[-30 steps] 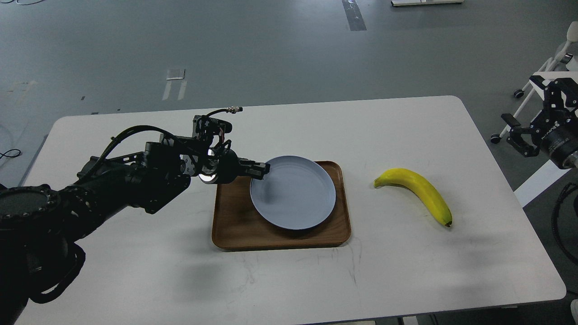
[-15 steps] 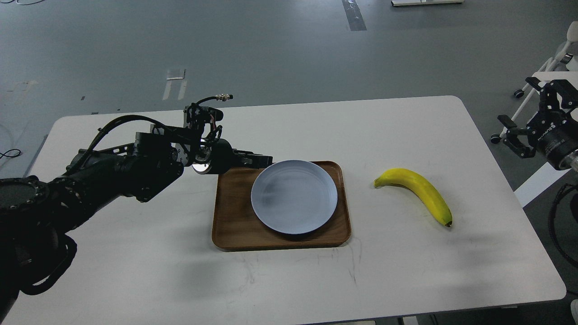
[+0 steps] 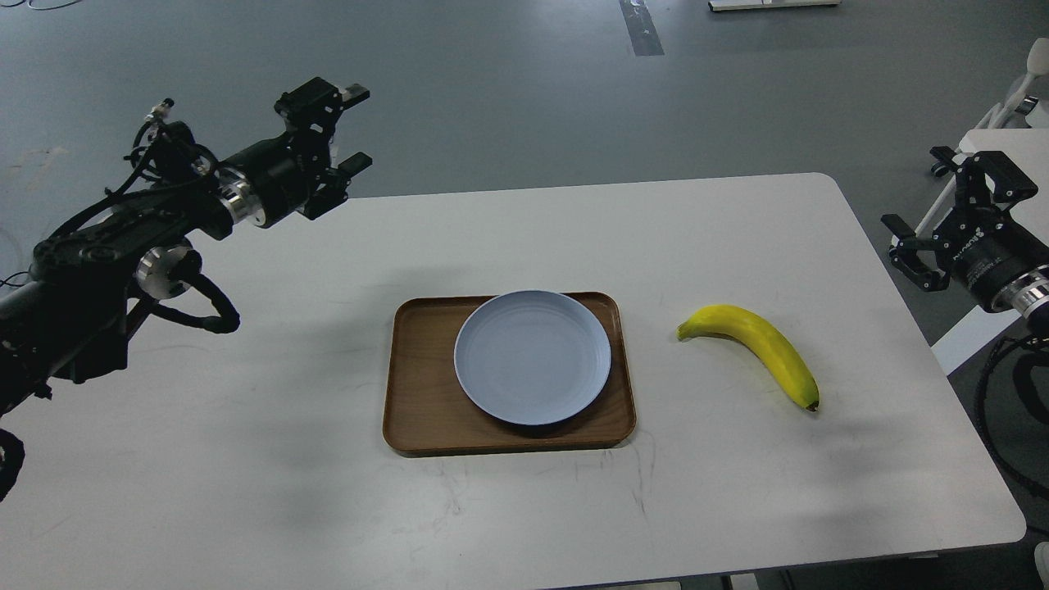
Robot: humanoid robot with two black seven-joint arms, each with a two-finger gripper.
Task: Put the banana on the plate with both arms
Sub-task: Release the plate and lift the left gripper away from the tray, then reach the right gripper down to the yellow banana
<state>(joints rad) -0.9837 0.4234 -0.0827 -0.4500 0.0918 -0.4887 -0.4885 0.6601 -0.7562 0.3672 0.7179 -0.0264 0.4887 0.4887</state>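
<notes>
— Since a second ago our left claw has let go of the plate and pulled up and away toward the counter's far left corner; the plate, which had been tipped up at its left edge, now lies flat.

— And our right claw?

— It has drifted a little left and down, but it hangs off the counter's right edge, over the floor. Its two fingers stand apart with nothing between them.

— Is the left one spread too?

— Yes, we see its fingers well apart, one above the other, holding nothing, above the far edge of the counter.

— Where does the plate sit?

— On the brown wooden tray, toward the tray's right and far side, near the middle of the counter. It is pale blue-grey, with nothing on it.

— And the banana?

— It has not shifted. It lies on the bare counter just right of the tray, apart from it, between the tray and the counter's right edge. It curves from its end nearest the tray down toward the near right corner, where its dark tip points. Neither claw touches it.
</notes>
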